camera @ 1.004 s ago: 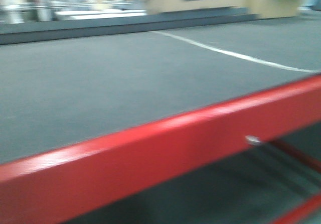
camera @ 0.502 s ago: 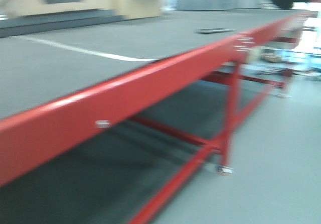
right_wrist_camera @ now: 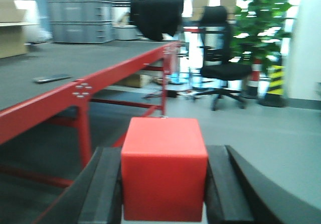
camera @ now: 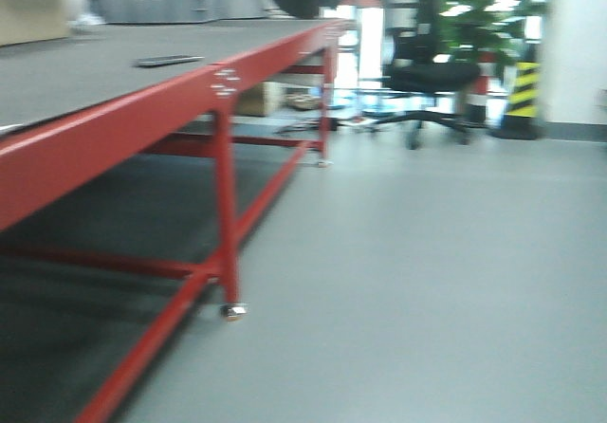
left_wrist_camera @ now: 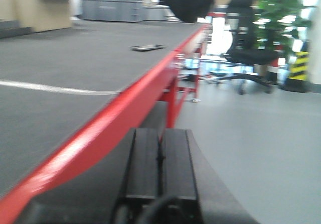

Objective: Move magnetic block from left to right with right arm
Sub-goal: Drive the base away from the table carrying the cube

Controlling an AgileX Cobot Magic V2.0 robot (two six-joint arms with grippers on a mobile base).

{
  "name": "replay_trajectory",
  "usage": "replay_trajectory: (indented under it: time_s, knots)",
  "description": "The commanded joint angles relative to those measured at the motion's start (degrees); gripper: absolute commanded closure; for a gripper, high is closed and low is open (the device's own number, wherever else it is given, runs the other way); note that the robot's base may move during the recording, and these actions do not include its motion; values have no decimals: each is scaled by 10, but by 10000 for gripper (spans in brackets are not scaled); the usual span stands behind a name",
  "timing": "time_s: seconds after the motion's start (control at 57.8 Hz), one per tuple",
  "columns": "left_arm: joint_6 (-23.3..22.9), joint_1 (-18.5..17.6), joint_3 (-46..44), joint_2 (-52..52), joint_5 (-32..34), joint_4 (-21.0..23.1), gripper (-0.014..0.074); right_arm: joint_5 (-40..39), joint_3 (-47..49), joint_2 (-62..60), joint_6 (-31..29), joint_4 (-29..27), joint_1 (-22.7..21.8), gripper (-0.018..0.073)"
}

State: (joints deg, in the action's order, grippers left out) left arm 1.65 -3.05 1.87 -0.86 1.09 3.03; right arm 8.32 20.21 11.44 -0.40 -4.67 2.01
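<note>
The magnetic block (right_wrist_camera: 164, 169), a plain red cube, fills the bottom middle of the right wrist view. My right gripper (right_wrist_camera: 163, 176) is shut on it, one black finger pressed against each side, and holds it in the air beside the table. In the left wrist view my left gripper (left_wrist_camera: 160, 156) is shut, its two black fingers (left_wrist_camera: 143, 163) pressed together with nothing between them. It hangs just off the table's red edge. Neither gripper nor the block shows in the front view.
A long table with a grey top (camera: 85, 77) and red frame (camera: 225, 205) runs along the left. A flat dark object (camera: 168, 61) lies on it. A black office chair (camera: 422, 72), a plant (camera: 484, 6) and a yellow-black post (camera: 524, 96) stand beyond. Grey floor (camera: 427, 281) lies at right.
The front view has swung right: the table top that filled it has slid to the left, and the table's leg, the floor and the chair have come into view.
</note>
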Motion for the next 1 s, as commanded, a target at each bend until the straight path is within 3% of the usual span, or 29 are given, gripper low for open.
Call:
replay_trajectory:
  time_s: [0.0,0.987]
  knots:
    - [-3,0,5,-6,50,3,713,-48,16,5,-6,2,-4,232]
    - [-3,0,5,-6,50,3,713,-48,16,5,-6,2,-4,232]
